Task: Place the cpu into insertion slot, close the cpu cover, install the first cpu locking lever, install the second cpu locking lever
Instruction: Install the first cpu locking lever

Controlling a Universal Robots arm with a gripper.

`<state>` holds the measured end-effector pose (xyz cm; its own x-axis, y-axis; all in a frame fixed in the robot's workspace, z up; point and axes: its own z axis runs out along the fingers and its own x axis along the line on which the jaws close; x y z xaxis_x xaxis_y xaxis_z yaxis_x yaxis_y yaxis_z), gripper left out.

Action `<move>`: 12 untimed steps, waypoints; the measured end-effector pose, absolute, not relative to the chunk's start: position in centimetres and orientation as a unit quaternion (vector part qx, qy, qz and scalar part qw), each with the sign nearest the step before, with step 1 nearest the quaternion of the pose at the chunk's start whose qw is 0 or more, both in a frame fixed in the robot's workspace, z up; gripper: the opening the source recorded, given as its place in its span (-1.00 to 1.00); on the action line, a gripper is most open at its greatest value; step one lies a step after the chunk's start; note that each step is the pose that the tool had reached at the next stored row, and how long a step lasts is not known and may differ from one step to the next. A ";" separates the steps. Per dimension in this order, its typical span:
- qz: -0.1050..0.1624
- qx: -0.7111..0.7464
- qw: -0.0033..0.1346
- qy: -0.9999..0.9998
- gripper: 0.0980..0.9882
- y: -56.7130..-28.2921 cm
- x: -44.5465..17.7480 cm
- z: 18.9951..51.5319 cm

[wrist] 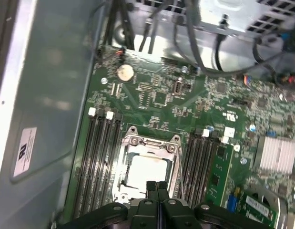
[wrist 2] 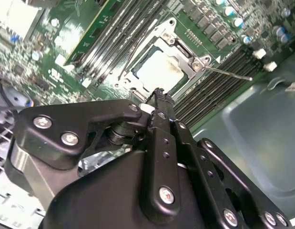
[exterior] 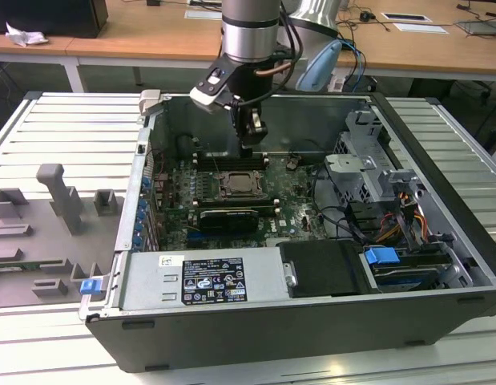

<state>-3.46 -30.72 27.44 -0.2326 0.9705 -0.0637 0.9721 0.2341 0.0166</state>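
**Metal, lacquer and matt black: your surfaces right now**

You're looking at the cpu [wrist: 146, 172], and its top is pale, matt metal with a slight stain along one edge. Round it, the cpu cover [wrist: 152, 140] gleams as bare silver metal. The motherboard [wrist: 152, 95] is green with a faint lacquer sheen. Your gripper [wrist: 157, 185] reads matt black, with bright polished screw heads [wrist 2: 166, 194] in the second wrist view. The case wall [wrist: 52, 71] is smooth grey sheet metal, softly reflective. In the exterior view, the table [exterior: 55, 128] is ribbed pale metal, and the far desks [exterior: 408, 44] look like light wood.
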 end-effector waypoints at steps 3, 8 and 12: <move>-0.012 0.597 0.031 0.801 -0.98 -30.7 -3.5 27.4; -0.011 0.565 0.031 0.824 -0.98 -30.7 -3.5 27.4; -0.010 0.544 0.031 0.839 -0.98 -30.7 -3.5 27.4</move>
<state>-3.46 -30.72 27.41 -0.4065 0.9114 -0.0636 0.9127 0.4082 0.0167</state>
